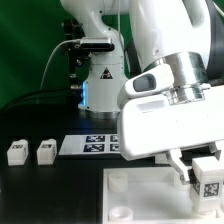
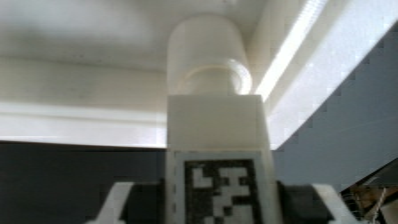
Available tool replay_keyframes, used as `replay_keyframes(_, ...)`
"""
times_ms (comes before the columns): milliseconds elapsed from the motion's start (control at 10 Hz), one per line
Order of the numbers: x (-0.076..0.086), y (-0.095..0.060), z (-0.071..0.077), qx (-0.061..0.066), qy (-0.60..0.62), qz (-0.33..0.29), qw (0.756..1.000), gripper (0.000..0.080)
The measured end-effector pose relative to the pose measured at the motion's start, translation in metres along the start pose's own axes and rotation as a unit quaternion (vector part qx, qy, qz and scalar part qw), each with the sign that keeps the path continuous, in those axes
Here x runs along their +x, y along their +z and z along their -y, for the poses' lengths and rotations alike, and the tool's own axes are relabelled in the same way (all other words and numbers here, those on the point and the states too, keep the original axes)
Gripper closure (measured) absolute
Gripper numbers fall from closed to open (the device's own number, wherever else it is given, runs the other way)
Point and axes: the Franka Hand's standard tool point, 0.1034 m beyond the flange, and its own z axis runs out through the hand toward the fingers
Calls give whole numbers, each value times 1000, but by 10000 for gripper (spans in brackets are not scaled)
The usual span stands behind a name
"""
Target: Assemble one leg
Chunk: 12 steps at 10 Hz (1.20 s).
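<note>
My gripper [image 1: 203, 176] is shut on a leg [image 1: 210, 180], a chunky white block with a black-and-white tag, and holds it at the exterior view's right, just above the large white tabletop [image 1: 150, 195]. In the wrist view the leg [image 2: 217, 120] stands between the fingers [image 2: 135, 203], tag toward the camera, its round peg end pointing at the tabletop [image 2: 71, 110]. My gripper [image 2: 219, 208] clamps it from both sides. Two more legs [image 1: 17, 152] [image 1: 46, 151] lie on the dark table at the exterior view's left. Where the peg tip meets the tabletop is hidden.
The marker board [image 1: 95, 145] lies behind the tabletop in the middle. Round sockets [image 1: 120, 181] [image 1: 120, 212] show on the tabletop's left corners. The arm's base and cables stand at the back, in front of a green backdrop.
</note>
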Motion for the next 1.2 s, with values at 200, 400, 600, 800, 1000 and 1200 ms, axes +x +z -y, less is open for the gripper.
replay_keyframes(200, -1, 0, 0, -1, 1, -5, 1000, 508)
replay_keyframes(400, -1, 0, 2, -1, 2, -4, 1000, 508)
replay_keyframes(600, -3, 1, 3, 2, 6, 12, 1000, 508)
replay_keyframes(800, -5, 2, 3, 3, 6, 16, 1000, 279)
replay_keyframes(1000, -6, 2, 3, 3, 6, 17, 1000, 175)
replay_keyframes(1200, -6, 3, 3, 3, 6, 18, 1000, 157)
